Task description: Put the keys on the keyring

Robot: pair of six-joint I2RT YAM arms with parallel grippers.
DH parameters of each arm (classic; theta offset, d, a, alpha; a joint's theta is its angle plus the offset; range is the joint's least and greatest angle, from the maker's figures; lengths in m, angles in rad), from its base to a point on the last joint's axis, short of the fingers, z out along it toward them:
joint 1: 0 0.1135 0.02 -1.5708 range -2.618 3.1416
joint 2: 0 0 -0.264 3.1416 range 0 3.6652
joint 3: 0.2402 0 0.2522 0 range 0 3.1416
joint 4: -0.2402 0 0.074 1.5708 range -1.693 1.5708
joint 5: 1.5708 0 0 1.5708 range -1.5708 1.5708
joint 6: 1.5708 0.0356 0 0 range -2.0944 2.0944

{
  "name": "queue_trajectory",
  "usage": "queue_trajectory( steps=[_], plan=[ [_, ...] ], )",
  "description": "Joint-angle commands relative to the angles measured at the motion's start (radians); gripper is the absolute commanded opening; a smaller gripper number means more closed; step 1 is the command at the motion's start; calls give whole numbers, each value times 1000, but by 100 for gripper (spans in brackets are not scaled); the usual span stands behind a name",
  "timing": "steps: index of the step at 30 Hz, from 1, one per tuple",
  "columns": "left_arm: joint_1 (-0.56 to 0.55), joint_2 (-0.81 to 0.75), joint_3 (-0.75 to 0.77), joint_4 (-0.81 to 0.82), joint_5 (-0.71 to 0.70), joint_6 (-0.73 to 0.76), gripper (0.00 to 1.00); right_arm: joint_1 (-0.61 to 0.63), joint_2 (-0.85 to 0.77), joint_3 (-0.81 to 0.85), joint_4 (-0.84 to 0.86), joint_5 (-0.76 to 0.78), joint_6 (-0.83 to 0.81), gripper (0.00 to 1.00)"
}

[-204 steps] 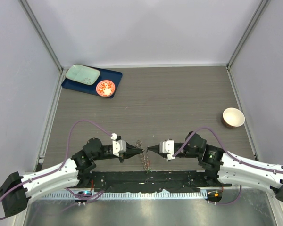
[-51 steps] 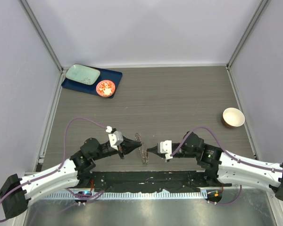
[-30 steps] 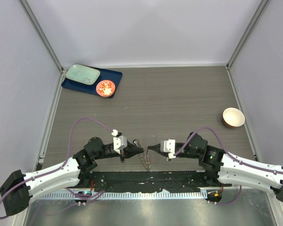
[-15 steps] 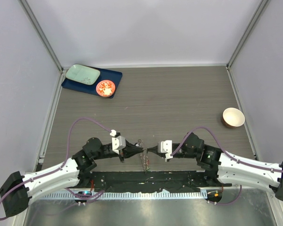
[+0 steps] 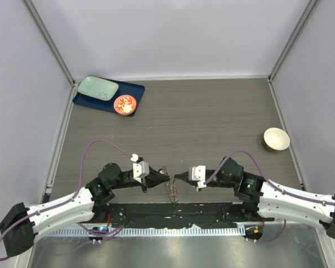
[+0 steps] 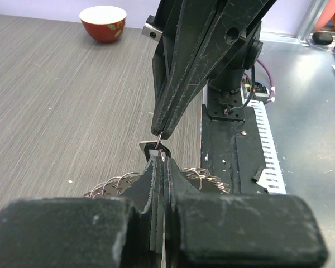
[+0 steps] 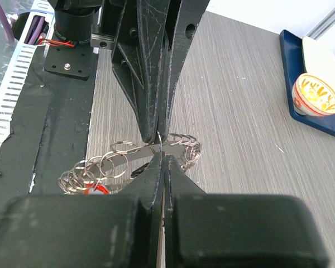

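Keyring [image 5: 171, 188] below left claw [image 5: 167, 177], right claw [image 5: 175, 177]; both pinched together, tips nearly touching, barely shifted since.

Left gripper [image 5: 166, 178] and right gripper [image 5: 177, 177] meet tip to tip near the table's [image 5: 212, 123] 6 o'clock edge, bunch of keys [image 5: 172, 192] just at their 6 o'clock; tray [image 5: 135, 89] at 10 o'clock, bowl [image 5: 276, 139] at 3 o'clock

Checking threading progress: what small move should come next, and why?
Probably ease the right gripper a touch toward the left gripper. Both jaws are shut, tip to tip, pinching metal at one end of the keyring, so threading looks under way; which piece each holds is unclear.
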Motion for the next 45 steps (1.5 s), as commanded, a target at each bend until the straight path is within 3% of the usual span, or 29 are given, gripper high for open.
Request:
queue_trajectory(
  steps=[1,45],
  plan=[
    [5,3,41,105,14,3,0,4,-7,21,47,-10,13,1],
    [5,94,66,182,89,-17,0,2,11,38,35,-100,39,1]
  ],
)
